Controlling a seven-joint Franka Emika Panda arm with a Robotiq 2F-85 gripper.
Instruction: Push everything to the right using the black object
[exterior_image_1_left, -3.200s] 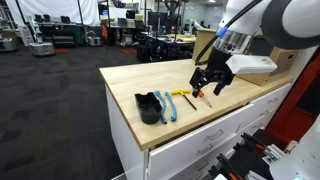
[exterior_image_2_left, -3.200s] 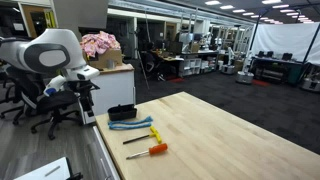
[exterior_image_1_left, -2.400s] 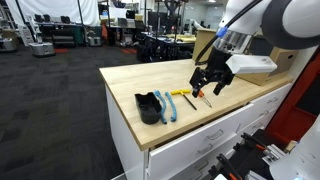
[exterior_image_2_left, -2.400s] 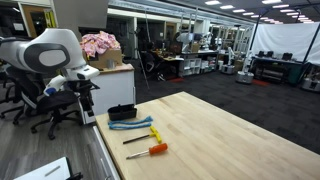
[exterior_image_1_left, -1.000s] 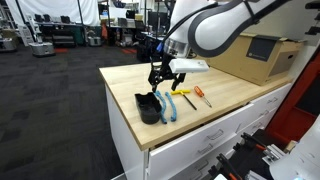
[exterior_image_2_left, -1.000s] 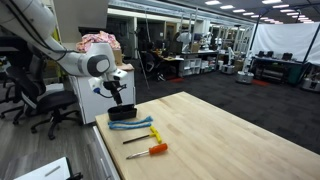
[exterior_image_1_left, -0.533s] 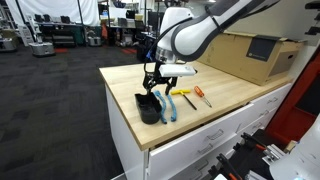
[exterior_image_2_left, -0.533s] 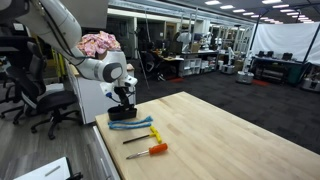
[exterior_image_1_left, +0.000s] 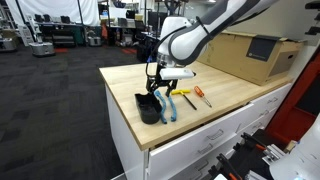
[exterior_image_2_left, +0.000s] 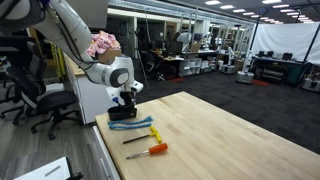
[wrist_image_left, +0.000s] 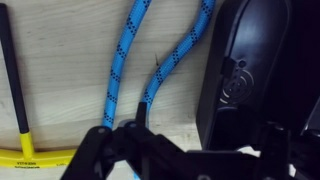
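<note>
Your tool (exterior_image_1_left: 155, 88) hangs just above the black object (exterior_image_1_left: 148, 107), which sits near the corner of the table (exterior_image_1_left: 130, 75), at the outer end of the row of things. That placement makes sense: you need the black object in hand before it can serve as a pusher, and it lies at one end, so everything else is on one side of it.

In the wrist view the tool (wrist_image_left: 190, 140) is spread wide, with one finger (wrist_image_left: 105, 150) over the blue rope (wrist_image_left: 125, 60) and the other over the black object (wrist_image_left: 245, 70). Nothing is pinched. The spread looks off-centre to me, so shift toward the black object or you may catch rope as well.

The black object's long axis runs up and down the wrist picture, away from the tool, roughly parallel to the rope strands just beside it and to the yellow-handled item (wrist_image_left: 18, 110) at the far edge. Your fingers therefore close across its short width, which suits a firm hold.

In an exterior view the orange screwdriver (exterior_image_2_left: 155, 150) lies farthest from the black object (exterior_image_2_left: 122, 112), so a broadside sweep should meet the rope first.
</note>
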